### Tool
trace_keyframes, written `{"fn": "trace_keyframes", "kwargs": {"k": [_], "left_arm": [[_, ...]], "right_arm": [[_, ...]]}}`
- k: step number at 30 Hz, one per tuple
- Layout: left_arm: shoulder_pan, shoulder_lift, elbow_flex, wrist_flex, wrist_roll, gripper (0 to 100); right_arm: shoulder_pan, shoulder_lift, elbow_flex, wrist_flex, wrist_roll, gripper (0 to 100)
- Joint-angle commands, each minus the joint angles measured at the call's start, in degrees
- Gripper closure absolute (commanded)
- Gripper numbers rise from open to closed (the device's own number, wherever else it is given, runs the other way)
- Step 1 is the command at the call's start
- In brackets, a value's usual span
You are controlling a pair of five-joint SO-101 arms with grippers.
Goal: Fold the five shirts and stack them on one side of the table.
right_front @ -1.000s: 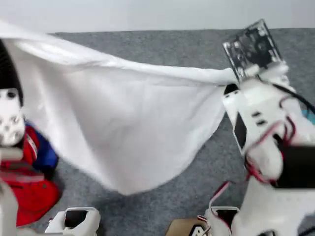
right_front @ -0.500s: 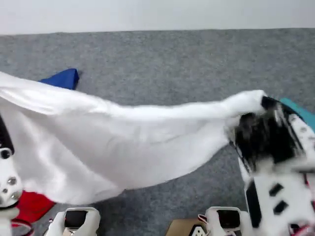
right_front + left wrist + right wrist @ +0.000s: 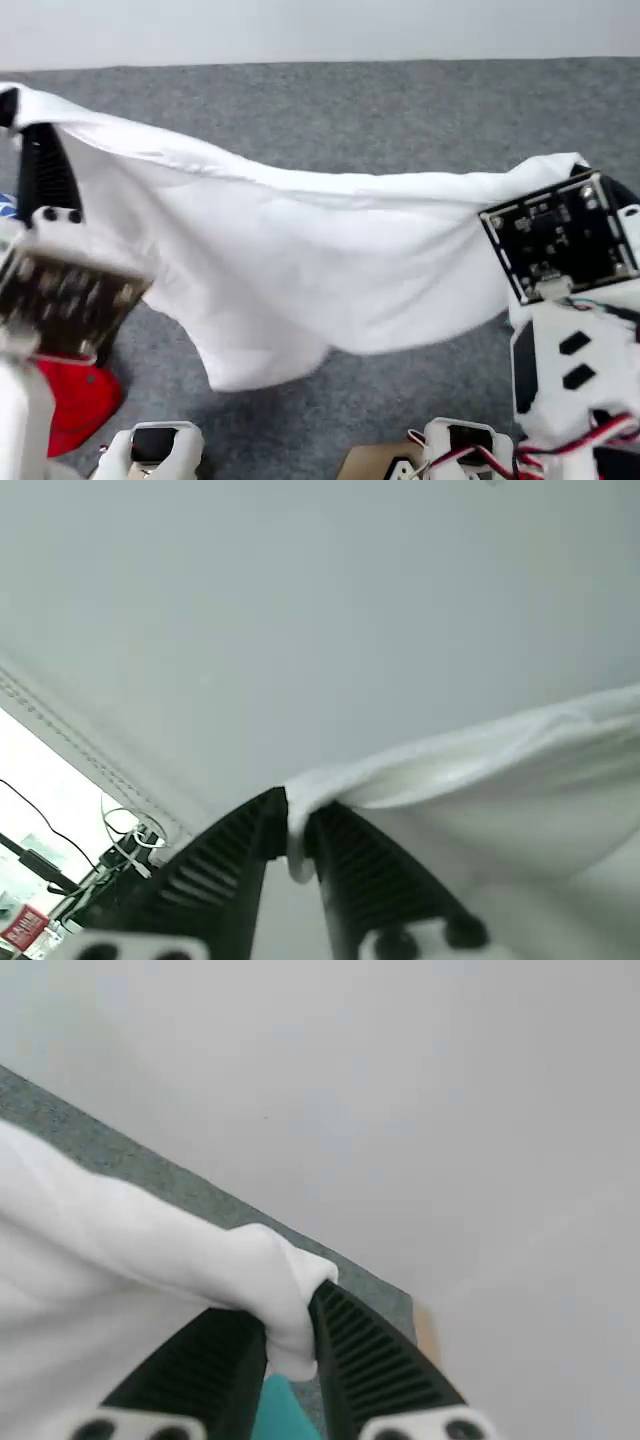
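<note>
White shirt (image 3: 300, 250) hangs spread in the air over the grey table (image 3: 400, 110), stretched between the two arms. At the far left, the left gripper (image 3: 297, 820) is closed tight on a bunched edge of the fabric, its ribbed fingers (image 3: 235, 855) pinching it with almost no gap. Below that arm, a red shirt (image 3: 75, 400) lies crumpled on the table. The cloth sags in the middle, its lower edge hanging loose. At the right, the right gripper (image 3: 290, 1330) is clamped on another gathered fold, with a teal cloth (image 3: 275, 1410) just beneath it.
</note>
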Motion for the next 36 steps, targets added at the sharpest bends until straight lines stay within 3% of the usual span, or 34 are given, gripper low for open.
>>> {"fn": "trace_keyframes", "kwargs": {"k": [1, 15, 20, 26, 31, 36], "left_arm": [[-0.3, -2.5, -2.3, -4.6, -0.7, 100], [-0.4, -10.9, -2.4, -12.3, -0.9, 100], [-0.4, -7.6, 8.0, -12.2, -0.9, 100], [0.1, -1.8, 30.3, -16.9, -1.0, 100], [-0.4, 8.2, 48.0, -36.3, -1.0, 100], [-0.4, 21.9, 53.2, -54.9, -1.0, 100]], "right_arm": [[1.0, -3.5, -1.6, 0.4, 3.3, 98.8], [1.0, -11.9, 0.3, 11.3, 9.8, 98.8], [0.7, -7.7, 12.5, 9.3, 9.6, 98.8], [0.7, -1.4, 32.1, -5.5, 9.8, 98.8], [0.7, 6.7, 45.8, -23.9, 9.8, 98.8], [0.7, 17.6, 51.1, -41.5, 9.8, 98.8]]}}
